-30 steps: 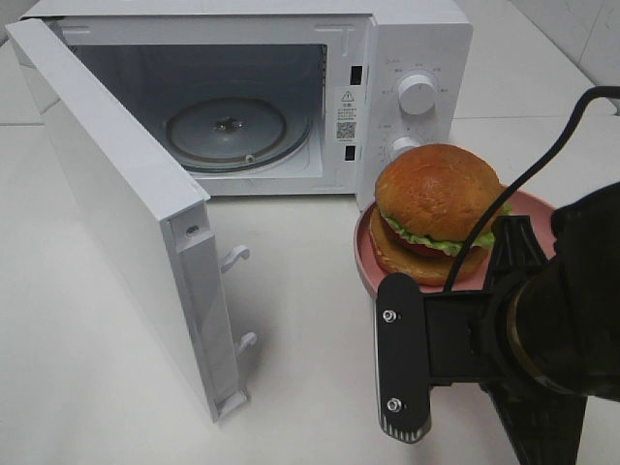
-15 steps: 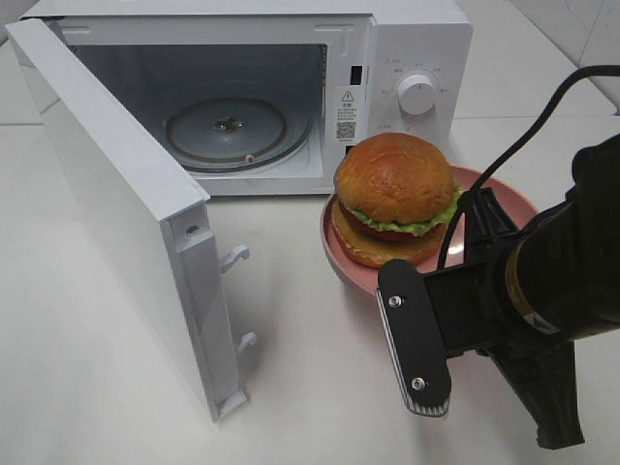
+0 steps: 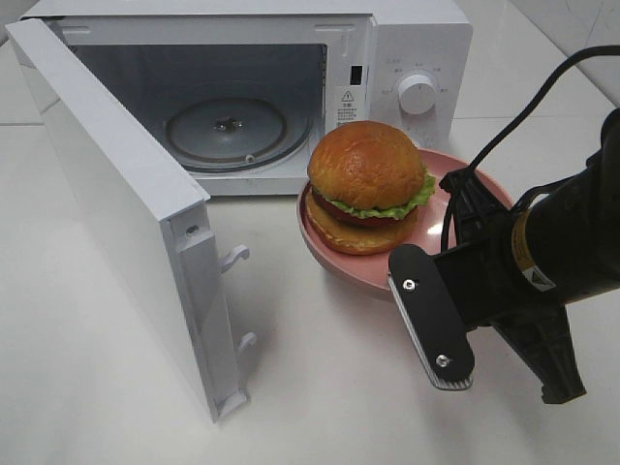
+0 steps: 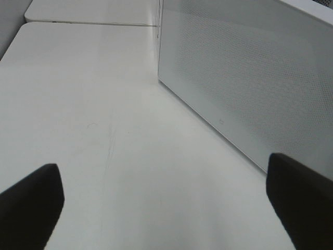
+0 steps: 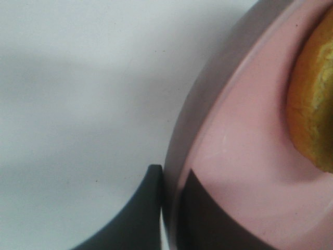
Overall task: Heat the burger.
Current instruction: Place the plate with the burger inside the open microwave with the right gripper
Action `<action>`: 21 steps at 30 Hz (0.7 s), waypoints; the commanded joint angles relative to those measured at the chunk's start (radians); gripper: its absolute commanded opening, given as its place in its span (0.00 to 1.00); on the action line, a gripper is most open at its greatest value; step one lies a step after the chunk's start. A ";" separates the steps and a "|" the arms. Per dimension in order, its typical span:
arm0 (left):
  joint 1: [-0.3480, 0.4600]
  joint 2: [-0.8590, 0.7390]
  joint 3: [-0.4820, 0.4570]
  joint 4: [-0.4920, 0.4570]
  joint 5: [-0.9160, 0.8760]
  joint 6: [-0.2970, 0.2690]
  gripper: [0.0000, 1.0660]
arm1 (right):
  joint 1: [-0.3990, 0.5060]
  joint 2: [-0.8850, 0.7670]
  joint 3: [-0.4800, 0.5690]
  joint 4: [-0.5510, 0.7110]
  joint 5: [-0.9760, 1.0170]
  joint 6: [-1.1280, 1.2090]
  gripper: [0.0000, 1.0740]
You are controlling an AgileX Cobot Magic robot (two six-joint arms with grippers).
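Observation:
The burger [image 3: 366, 184] has a glossy brown bun and a lettuce frill. It sits on a round pink plate [image 3: 318, 239] held above the table, just right of the open microwave's [image 3: 417, 48] cavity. My right gripper [image 3: 463, 201] is shut on the plate's right rim. The right wrist view shows its fingers [image 5: 151, 208] pinching the rim of the plate [image 5: 244, 151], with the burger's bun [image 5: 315, 104] at the edge. My left gripper [image 4: 166, 208] is open and empty, out of the high view, low over the table beside the microwave door's outer face [image 4: 250, 78].
The microwave door [image 3: 116, 203] stands swung open to the left, its latch hooks facing the plate. A glass turntable [image 3: 228, 131] lies inside the cavity. The control knob [image 3: 417, 94] is behind the burger. White table [image 3: 320, 387] lies all around.
My right gripper has carried the plate and burger leftward and a little back, from in front of the control panel to the cavity's right edge. The door and left gripper have not moved.

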State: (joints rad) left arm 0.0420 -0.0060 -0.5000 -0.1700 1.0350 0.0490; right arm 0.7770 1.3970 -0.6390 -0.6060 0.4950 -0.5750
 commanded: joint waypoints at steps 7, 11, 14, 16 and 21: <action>-0.002 -0.017 0.002 -0.004 -0.002 -0.005 0.92 | -0.121 -0.011 -0.004 0.146 -0.136 -0.350 0.00; -0.002 -0.017 0.002 -0.004 -0.002 -0.005 0.92 | -0.184 -0.011 -0.004 0.279 -0.179 -0.564 0.00; -0.002 -0.017 0.002 -0.004 -0.002 -0.005 0.92 | -0.218 -0.011 -0.004 0.353 -0.208 -0.672 0.00; -0.002 -0.017 0.002 -0.004 -0.002 -0.005 0.92 | -0.237 -0.011 -0.004 0.400 -0.233 -0.735 0.00; -0.002 -0.017 0.002 -0.004 -0.002 -0.005 0.92 | -0.281 -0.011 -0.004 0.505 -0.273 -0.913 0.00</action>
State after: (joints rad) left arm 0.0420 -0.0060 -0.5000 -0.1700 1.0350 0.0490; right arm 0.5240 1.3970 -0.6360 -0.1510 0.3360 -1.4070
